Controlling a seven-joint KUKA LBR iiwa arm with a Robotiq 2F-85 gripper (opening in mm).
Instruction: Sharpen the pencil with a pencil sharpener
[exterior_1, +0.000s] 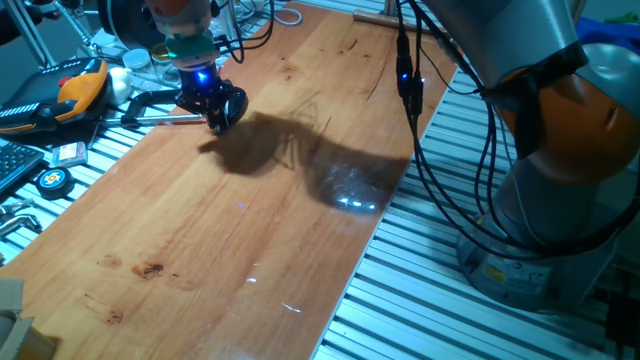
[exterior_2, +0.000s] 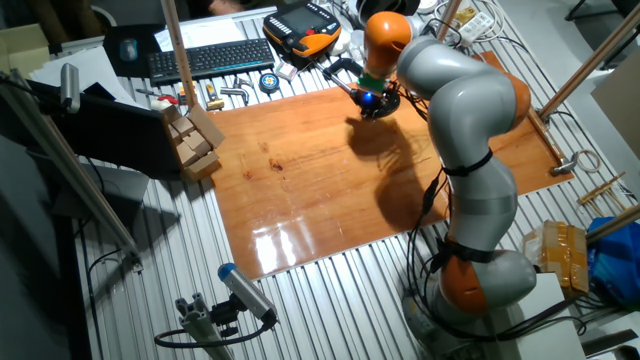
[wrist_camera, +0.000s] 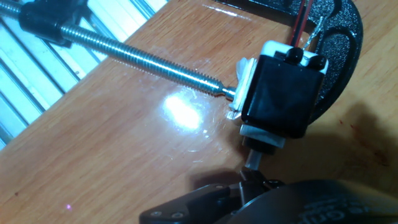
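Observation:
In the hand view the pencil sharpener (wrist_camera: 280, 93) is a black blocky body with white end pieces, joined to a black curved clamp arm (wrist_camera: 339, 56) and a long threaded screw (wrist_camera: 143, 59). It lies on the wooden board near its edge. A thin grey shaft, the crank (wrist_camera: 252, 157), runs from the sharpener's lower white end into my gripper (wrist_camera: 252, 182), whose dark fingertips are shut on it. In the fixed views the gripper (exterior_1: 214, 112) (exterior_2: 372, 104) hangs low over the board's long edge, hiding most of the sharpener (exterior_1: 232, 103).
Off the board beside the gripper lie an orange-and-black tool (exterior_1: 82, 84), a tape measure (exterior_1: 53, 180), a metal rod (exterior_1: 160, 118) and loose cables. A keyboard (exterior_2: 205, 58) and cardboard blocks (exterior_2: 192, 140) stand further along. The board (exterior_1: 250, 230) sits on slatted aluminium.

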